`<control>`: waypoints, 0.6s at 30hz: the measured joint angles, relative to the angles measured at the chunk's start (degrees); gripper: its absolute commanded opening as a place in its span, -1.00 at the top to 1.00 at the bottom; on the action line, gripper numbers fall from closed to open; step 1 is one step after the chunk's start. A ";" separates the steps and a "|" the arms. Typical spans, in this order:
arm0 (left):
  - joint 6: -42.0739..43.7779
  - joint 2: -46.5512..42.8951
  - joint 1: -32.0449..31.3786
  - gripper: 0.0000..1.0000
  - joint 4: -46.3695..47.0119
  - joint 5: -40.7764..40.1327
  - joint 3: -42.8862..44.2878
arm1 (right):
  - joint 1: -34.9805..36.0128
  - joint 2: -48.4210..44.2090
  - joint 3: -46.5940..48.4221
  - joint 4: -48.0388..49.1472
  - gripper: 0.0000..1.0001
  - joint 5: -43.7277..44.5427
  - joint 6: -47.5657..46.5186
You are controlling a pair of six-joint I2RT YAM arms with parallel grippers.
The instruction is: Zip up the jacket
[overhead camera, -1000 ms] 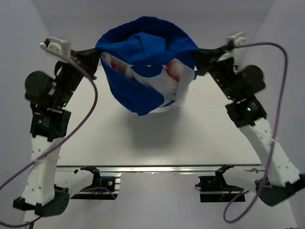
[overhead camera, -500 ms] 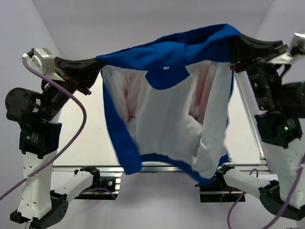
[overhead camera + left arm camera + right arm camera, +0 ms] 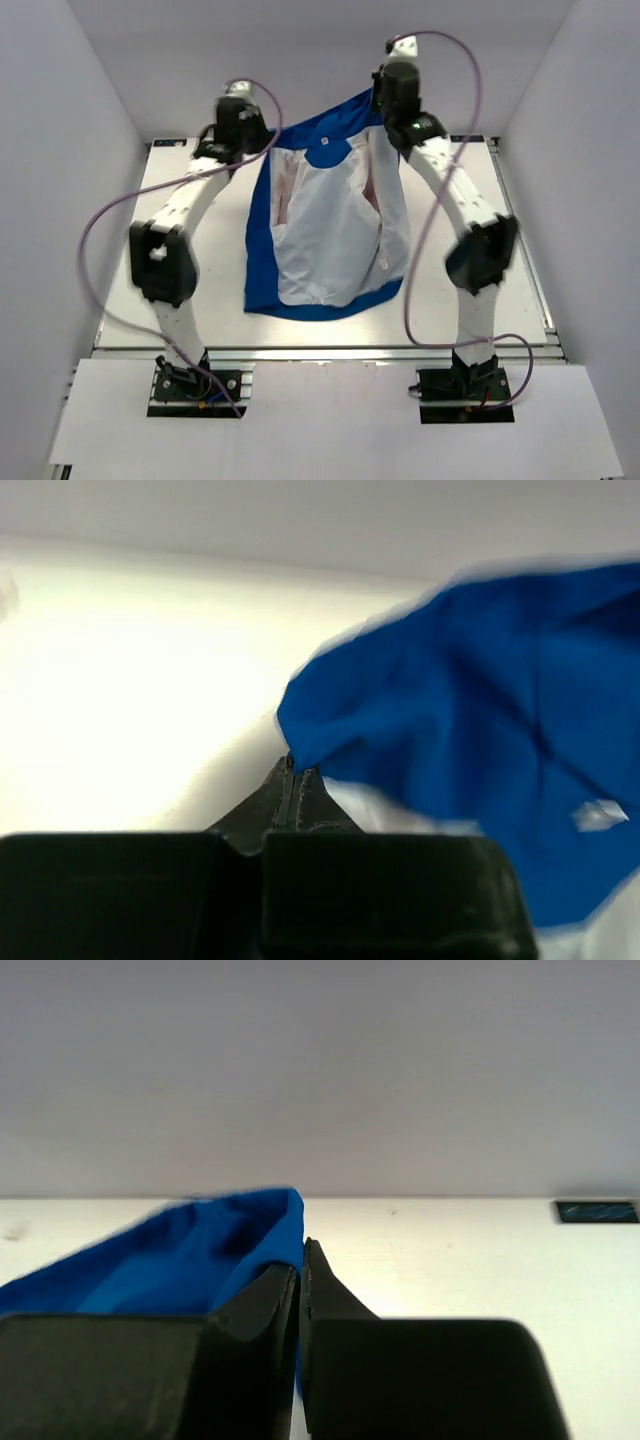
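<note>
The jacket (image 3: 330, 230) is spread open with its white lining up and blue edges showing, hanging from the far side down onto the table. My left gripper (image 3: 264, 141) is shut on its upper left blue corner. My right gripper (image 3: 374, 100) is shut on its upper right blue corner. In the left wrist view the gripper (image 3: 292, 771) pinches blue cloth (image 3: 460, 720) at its closed tips. In the right wrist view the gripper (image 3: 301, 1252) is closed with blue cloth (image 3: 190, 1260) caught between its fingers. The zipper and the chest lettering are hidden.
The white table (image 3: 180, 170) has grey walls on three sides. An aluminium rail (image 3: 320, 350) runs along the near edge. Purple cables (image 3: 95, 240) loop from both arms. A small dark mark (image 3: 597, 1211) sits at the table's far edge.
Both arms have swung from high and near the camera out to the far side of the table. The jacket, first bunched, then stretched open, now hangs lower with its hem on the table.
</note>
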 measured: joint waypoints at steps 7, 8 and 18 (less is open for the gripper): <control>1.88 42.58 0.15 -0.96 -14.82 -1.05 35.10 | -3.76 24.65 12.55 -8.72 -0.79 -6.71 2.86; 1.75 43.50 0.13 -0.96 -15.76 -0.26 35.28 | -3.93 24.30 9.81 -8.83 -0.78 -7.74 2.51; 0.50 13.11 0.04 -0.96 -6.73 4.24 6.01 | -5.16 -6.84 -23.89 -7.28 -0.79 -14.51 6.54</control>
